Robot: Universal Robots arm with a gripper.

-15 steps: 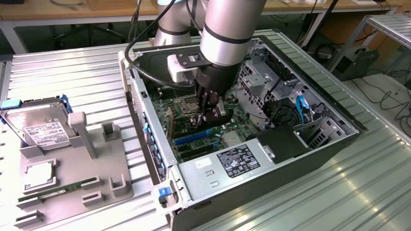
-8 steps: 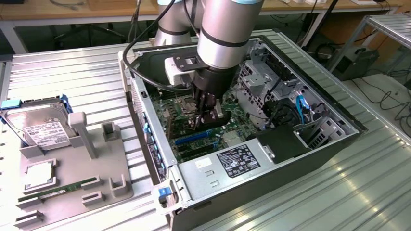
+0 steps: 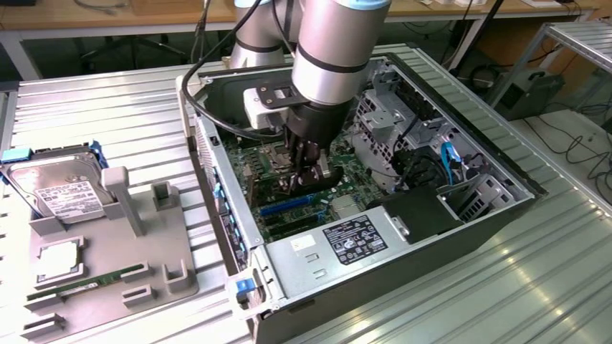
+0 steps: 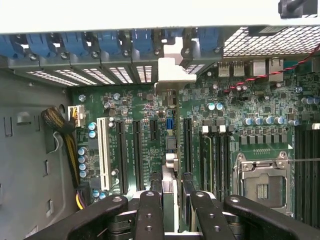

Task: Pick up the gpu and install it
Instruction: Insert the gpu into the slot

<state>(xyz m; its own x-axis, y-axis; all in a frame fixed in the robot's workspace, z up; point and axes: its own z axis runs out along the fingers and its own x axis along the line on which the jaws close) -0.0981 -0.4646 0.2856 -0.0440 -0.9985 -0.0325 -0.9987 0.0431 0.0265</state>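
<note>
gpu (image 4: 169,150): standing on edge inside the case (image 3: 497,215), long axis along the board's (image 4: 250,110) slots, silver bracket end at the rear slot wall
claw (image 4: 172,210): down in the case, fingers (image 4: 150,210) pinched on the gpu's top edge
tray (image 3: 105,265): on the surface (image 3: 497,301) at the exterior view's left, drive and memory stick in it

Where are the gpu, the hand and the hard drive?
gpu (image 4: 169,150): wrist view, card's thin edge.
hand (image 3: 308,180): exterior view, between its fingertips.
hard drive (image 3: 57,188): exterior view, its white label.
</note>
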